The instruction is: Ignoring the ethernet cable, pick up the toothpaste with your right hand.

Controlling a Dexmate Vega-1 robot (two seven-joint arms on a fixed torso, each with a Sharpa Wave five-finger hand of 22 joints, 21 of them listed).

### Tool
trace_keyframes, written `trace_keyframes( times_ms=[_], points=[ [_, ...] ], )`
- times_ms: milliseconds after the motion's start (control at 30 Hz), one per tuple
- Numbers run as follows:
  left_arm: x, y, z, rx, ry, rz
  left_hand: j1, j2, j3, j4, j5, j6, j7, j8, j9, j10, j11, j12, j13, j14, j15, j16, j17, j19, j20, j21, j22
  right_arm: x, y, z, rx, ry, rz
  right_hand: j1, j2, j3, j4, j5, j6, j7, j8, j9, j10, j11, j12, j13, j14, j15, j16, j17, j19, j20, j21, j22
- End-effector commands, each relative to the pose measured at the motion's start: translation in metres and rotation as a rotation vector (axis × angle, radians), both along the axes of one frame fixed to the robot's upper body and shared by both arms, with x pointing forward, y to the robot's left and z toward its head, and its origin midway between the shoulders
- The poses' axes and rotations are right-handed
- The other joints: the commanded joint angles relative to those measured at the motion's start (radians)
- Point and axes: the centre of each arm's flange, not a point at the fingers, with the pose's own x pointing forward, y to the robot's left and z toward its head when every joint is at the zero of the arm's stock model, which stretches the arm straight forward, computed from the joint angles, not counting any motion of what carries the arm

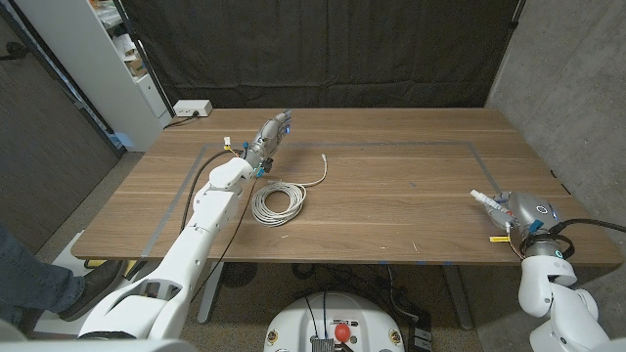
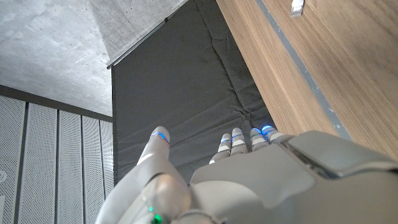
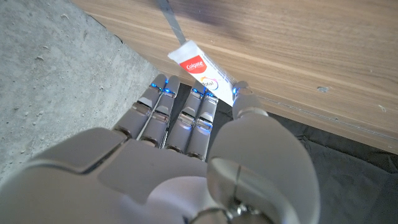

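right hand (image 3: pixel 186 155) gripping toothpaste (image 3: pixel 202 70) (logo legible)

Even indoor light, soft shadows, dark backdrop, wrist views blurred close-up

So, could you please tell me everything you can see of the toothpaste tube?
The toothpaste tube is white with a red Colgate label and a flat crimped end. It looks like soft plastic. It is at the table's right edge, its crimped end pointing towards the table's middle. The right hand grips it, fingers curled around its other end, which is hidden. Whether it still touches the wood is unclear.
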Motion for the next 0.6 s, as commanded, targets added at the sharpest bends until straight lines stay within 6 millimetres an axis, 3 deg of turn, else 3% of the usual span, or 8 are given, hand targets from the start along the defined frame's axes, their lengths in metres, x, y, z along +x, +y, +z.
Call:
trace_keyframes(
  times_ms=[33, 600],
  points=[
    [-0.0027, 0.0022, 0.0025, -0.003, -0.011, -0.003, 0.01, -0.003, -0.004, 0.0, -0.002, 0.0, 0.001, 0.003, 0.005, -0.002, 0.001, 0.004, 0.005, -0.003, 0.0, 0.0, 0.005, -0.062, 0.003, -0.003, 0.005, -0.0126, -0.0015, 0.0158, -0.011, -0.035, -0.001, 0.013, -0.005, -0.002, 0.0, -0.003, 0.012, 0.0, -0.004, 0.004, 0.007, 0.003, -0.001, 0.0, 0.012, -0.054, -0.001, -0.001, 0.011, -0.014, -0.002, 0.004],
    [0.0018, 0.0029, 0.0017, -0.003, -0.007, -0.014, 0.012, -0.002, -0.005, 0.0, -0.002, 0.0, 0.002, 0.003, 0.005, -0.002, 0.001, 0.004, 0.005, -0.004, 0.002, 0.0, 0.005, -0.063, 0.004, -0.003, 0.005, -0.0215, 0.0023, 0.0229, -0.028, -0.066, -0.012, 0.025, -0.007, 0.003, -0.002, 0.001, 0.039, -0.006, -0.002, 0.004, 0.031, -0.01, -0.003, 0.0, 0.03, -0.062, -0.007, -0.01, 0.015, -0.016, -0.002, 0.004]
  ],
)
